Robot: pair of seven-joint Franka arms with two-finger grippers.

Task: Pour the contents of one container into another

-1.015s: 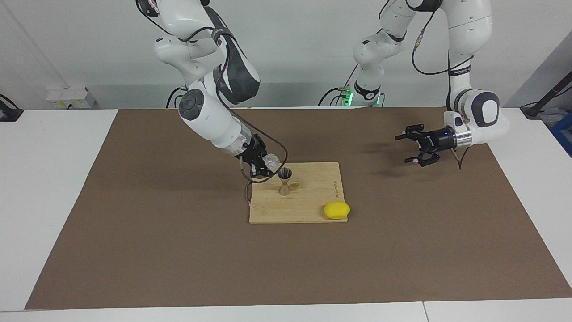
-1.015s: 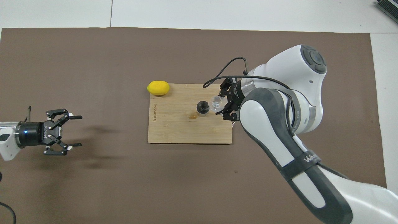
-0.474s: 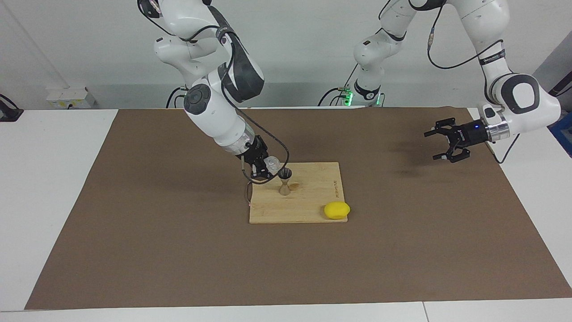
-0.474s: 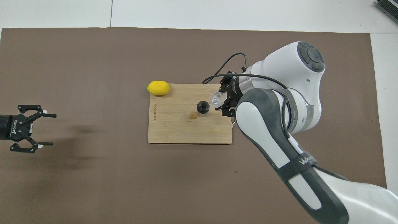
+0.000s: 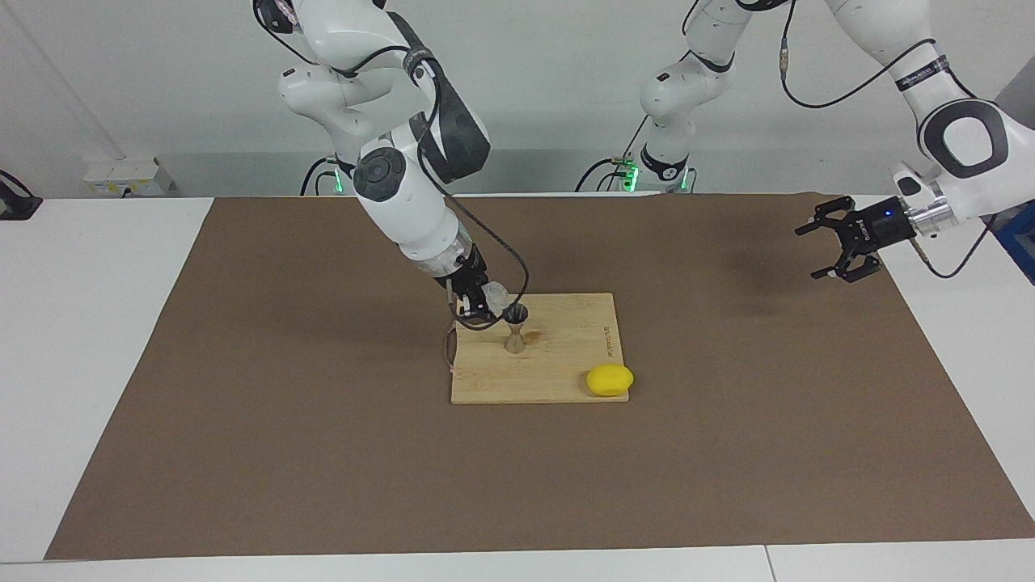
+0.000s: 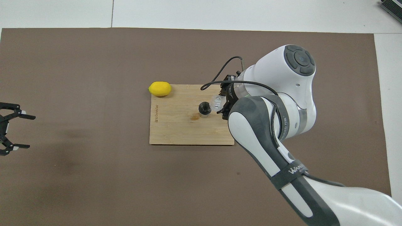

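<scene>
While the right gripper [image 5: 479,301] pinches the tipped glass tumbler [image 5: 495,293], its mouth sits right over the steel jigger [image 5: 515,327], and the left gripper [image 5: 833,240] draws back with fingers spread.

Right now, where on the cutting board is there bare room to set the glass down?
Bare: the cutting board strip between the jigger and the lemon, and its edge nearer the robots. Crowded: around the jigger, where the right hand tilts the glass.

A matt brown cloth-like mat [image 5: 323,453] is spread over the smooth white worktop [image 5: 89,339]. Pale wood grain is shown by the cutting board [image 5: 558,380]. Clear glass is seen in the tumbler [image 5: 495,294], dull steel in the jigger [image 5: 515,327]. The lemon [image 5: 610,380] looks smooth and waxy. Glossy white plastic shells cover both arms.
</scene>
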